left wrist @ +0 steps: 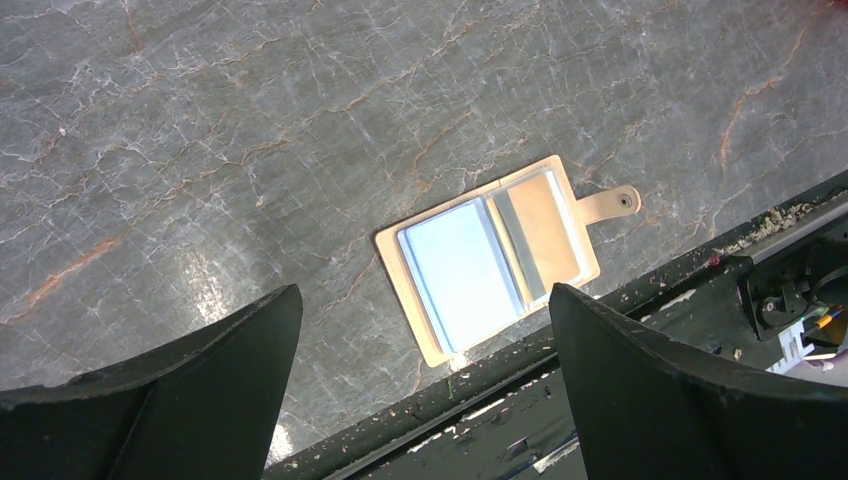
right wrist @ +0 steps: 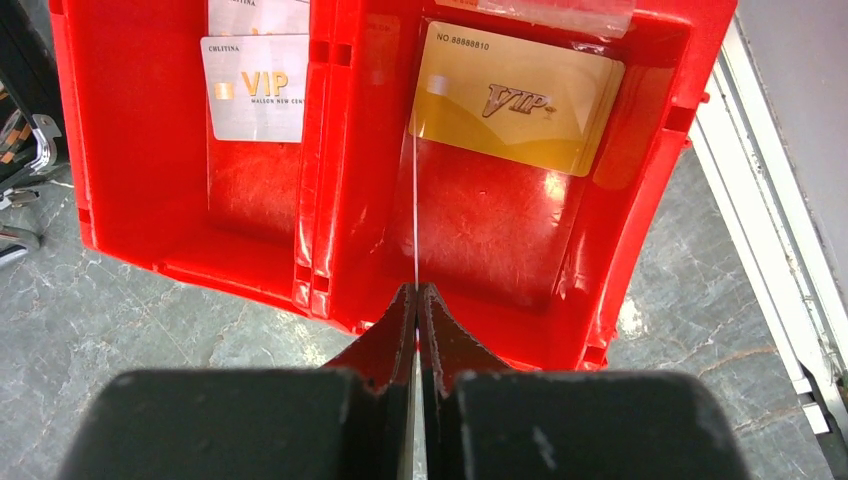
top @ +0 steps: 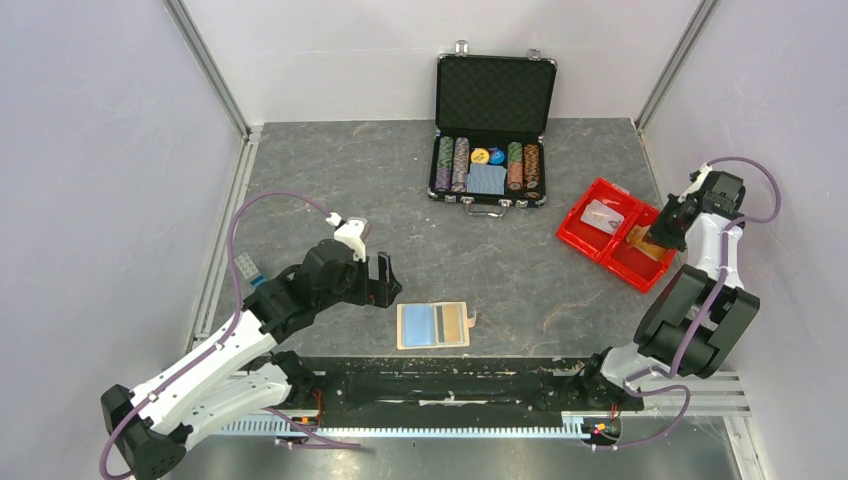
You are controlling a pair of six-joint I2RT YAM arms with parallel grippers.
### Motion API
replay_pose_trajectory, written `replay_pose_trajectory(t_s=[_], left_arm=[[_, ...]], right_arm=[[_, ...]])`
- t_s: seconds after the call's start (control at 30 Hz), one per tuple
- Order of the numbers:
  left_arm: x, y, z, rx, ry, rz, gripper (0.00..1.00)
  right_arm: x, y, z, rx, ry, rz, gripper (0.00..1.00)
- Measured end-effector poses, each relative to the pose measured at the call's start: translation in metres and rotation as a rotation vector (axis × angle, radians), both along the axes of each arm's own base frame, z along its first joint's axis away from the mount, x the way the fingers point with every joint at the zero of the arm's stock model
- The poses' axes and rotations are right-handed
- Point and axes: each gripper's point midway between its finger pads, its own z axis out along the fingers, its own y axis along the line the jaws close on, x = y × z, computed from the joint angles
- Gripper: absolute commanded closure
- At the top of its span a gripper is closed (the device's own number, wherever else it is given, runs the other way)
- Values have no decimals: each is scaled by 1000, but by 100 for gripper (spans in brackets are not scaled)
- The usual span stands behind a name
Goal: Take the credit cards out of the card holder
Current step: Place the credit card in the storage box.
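Card holder (top: 433,325): lies open and flat on the table (top: 330,180), just beside its near edge. The long axis runs left to right, with the snap tab (left wrist: 612,204) at the right end.
Left gripper (top: 388,278): jaws wide, holding nothing. It hovers just left of the holder and beyond it, and is by far the nearer arm.
Right gripper (right wrist: 417,290): jaws pinched on a thin card (right wrist: 415,200) seen edge-on, over the red tray (right wrist: 190,265), well apart from the holder.
Tray: a gold card (right wrist: 515,100) and a white card (right wrist: 255,90) lie in separate compartments.
Sleeves (left wrist: 460,275): cannot tell whether any card remains.
Room: the near edge crowds the holder, while bare table lies on its far and left sides, so an approach from there looks easier.
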Motion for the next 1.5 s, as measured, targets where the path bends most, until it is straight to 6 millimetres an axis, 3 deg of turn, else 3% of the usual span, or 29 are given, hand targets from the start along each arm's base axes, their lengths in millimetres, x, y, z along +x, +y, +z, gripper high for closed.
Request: replay_pose_trajectory(t_s=[0.5,0.97,1.27,1.5], left_arm=[[1,-1,-5,15,17,-1,0],[2,-2,-14,40,45,-2,0],[1,-3,-16,40,52,-9,0],[0,-5,-19,45,66,-16,0]], right_arm=[[24,-10,-8,18,-20,9,99],[39,-24,-22,14,3,-2,91],[46,-38,-17,-33,10,-26,92],[51,-42,-20,-49,20,-28,99]])
